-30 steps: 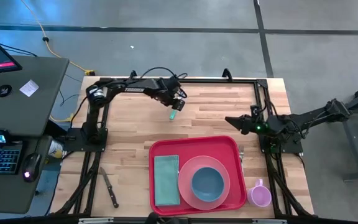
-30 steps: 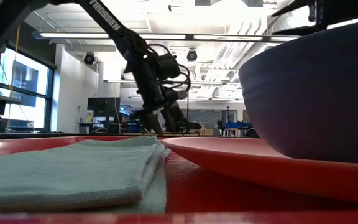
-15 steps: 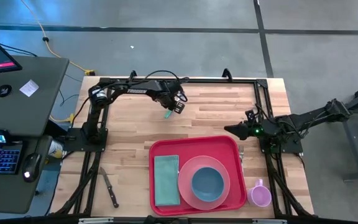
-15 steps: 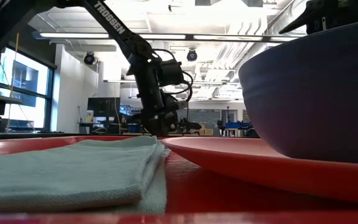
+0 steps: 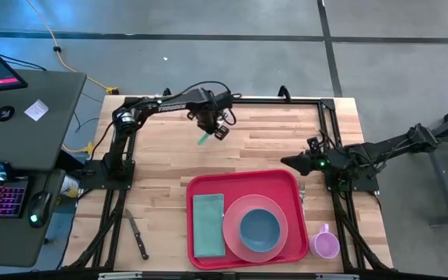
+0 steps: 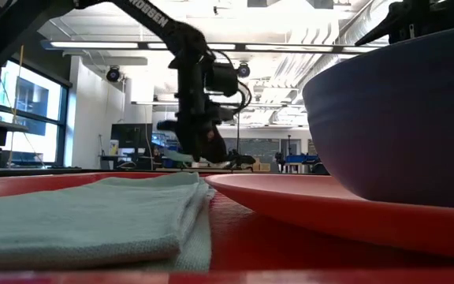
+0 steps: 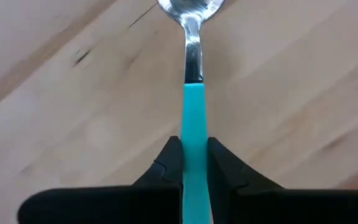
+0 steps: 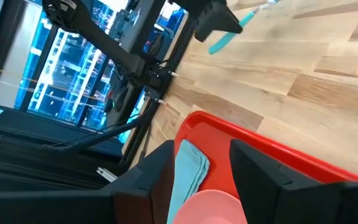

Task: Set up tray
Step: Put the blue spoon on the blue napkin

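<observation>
On the wooden bench [image 5: 162,167] we see the red tray [image 5: 201,187] near the front edge. It carries a folded teal napkin [image 5: 208,225] on its left part and a pink plate [image 5: 234,233] with a blue bowl [image 5: 260,228] on it. A fork [image 5: 302,190] lies just beside the right rim of the tray, a small purple cup [image 5: 325,243] stands near its front right corner, and a knife [image 5: 137,232] lies well apart on the left.

In the low view the bowl [image 6: 392,110] and the plate [image 6: 314,201] fill the right side, so the bench behind them is hidden from us. In the left wrist view the bowl of the spoon is cut off by the picture edge.

The left end effector [image 5: 208,134] is at the back of the bench, well apart from the tray, and its fingers [image 7: 166,165] are narrow, clamped on the teal handle of a spoon [image 7: 192,134]. The right end effector [image 5: 288,162] hovers just behind the right back corner of the tray, with its fingers [image 8: 257,165] apart and nothing between them.
</observation>
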`<state>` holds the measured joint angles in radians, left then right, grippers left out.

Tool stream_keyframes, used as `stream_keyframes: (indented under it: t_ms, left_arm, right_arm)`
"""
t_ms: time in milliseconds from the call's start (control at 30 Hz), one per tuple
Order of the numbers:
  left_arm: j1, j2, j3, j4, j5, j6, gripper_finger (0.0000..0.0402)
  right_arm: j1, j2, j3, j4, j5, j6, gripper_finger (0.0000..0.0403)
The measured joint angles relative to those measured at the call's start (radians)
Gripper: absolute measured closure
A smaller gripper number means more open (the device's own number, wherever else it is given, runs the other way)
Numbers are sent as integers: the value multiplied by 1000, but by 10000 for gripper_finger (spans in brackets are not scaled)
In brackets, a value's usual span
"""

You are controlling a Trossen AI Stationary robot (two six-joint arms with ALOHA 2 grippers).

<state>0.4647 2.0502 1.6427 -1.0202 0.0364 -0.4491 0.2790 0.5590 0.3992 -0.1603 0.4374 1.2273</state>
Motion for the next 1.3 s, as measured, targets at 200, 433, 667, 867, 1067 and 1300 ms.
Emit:
stream_keyframes:
  t_ms: [200,433,667,867,1067,1300]
  left_arm:
    - [-65,-86,81,-132,-30,-67,342]
    - [-262,-220,81,-171,-135,-396,342]
    - [-539,-239,81,-193,-197,-857,342]
    - [-766,-206,81,-246,-258,-1319,342]
    - [-913,-130,81,-275,-253,-1626,343]
    - [-980,-14,83,-143,-210,-1734,343]
  right_arm:
    - [0,-29,0,8,-62,-125,265]
    - [-26,-43,88,-17,-183,-373,265]
    - [-60,-22,301,-209,-183,-700,265]
    - [-65,-16,433,-399,-172,-880,265]
    - [-65,-24,462,-508,-129,-896,265]
    - [-65,-22,452,-512,-133,-892,265]
